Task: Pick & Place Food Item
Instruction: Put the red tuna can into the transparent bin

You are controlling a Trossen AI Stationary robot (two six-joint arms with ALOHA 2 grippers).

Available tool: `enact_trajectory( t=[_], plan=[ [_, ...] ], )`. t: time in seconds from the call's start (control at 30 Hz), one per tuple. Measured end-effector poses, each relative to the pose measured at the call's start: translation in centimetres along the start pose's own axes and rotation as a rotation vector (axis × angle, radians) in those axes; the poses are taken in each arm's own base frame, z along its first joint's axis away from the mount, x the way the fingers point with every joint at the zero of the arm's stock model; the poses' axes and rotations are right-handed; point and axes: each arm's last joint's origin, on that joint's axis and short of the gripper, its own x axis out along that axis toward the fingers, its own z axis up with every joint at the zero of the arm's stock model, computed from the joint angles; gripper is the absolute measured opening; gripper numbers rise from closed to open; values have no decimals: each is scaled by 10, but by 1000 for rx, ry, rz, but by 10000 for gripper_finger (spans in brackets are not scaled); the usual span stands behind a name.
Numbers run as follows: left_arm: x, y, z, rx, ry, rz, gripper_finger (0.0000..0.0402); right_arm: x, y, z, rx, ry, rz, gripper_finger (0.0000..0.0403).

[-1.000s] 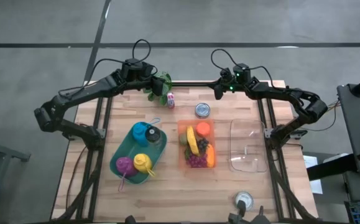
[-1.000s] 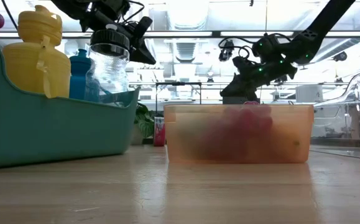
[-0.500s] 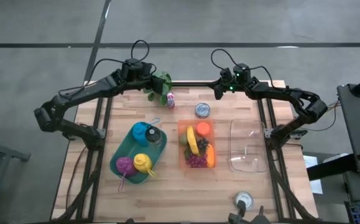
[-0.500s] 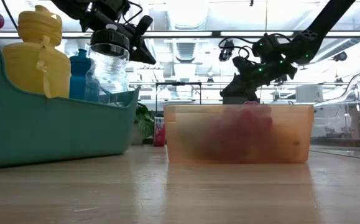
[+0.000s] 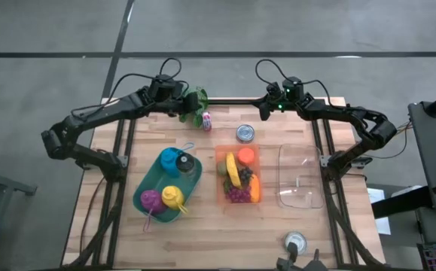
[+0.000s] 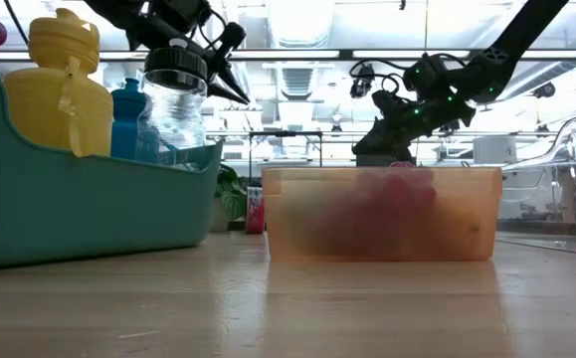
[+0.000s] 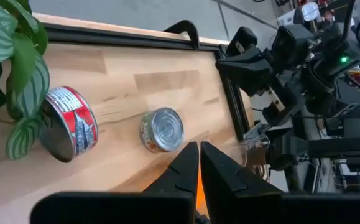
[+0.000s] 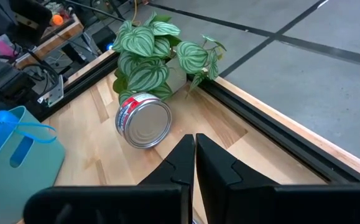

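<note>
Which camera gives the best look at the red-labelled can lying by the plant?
The right wrist view: the red-labelled can lies on its side, its metal end facing the camera, beside the plant. The left wrist view shows its label side. In the high view it is a tiny speck; in the low view a red sliver.

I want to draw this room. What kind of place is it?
Probably a robot lab or workshop: a wooden table on a metal frame, two arms over it, long ceiling lights above, and a bare concrete floor all around.
</note>
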Motion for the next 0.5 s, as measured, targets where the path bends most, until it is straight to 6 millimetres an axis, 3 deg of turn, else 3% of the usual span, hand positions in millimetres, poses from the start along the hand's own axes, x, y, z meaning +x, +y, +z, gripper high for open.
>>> enact_trajectory(
  t=[0.5],
  plan=[
    [0,-1,3,106,-24,-16,22,0,0,0,0,0,0,12]
  ],
)
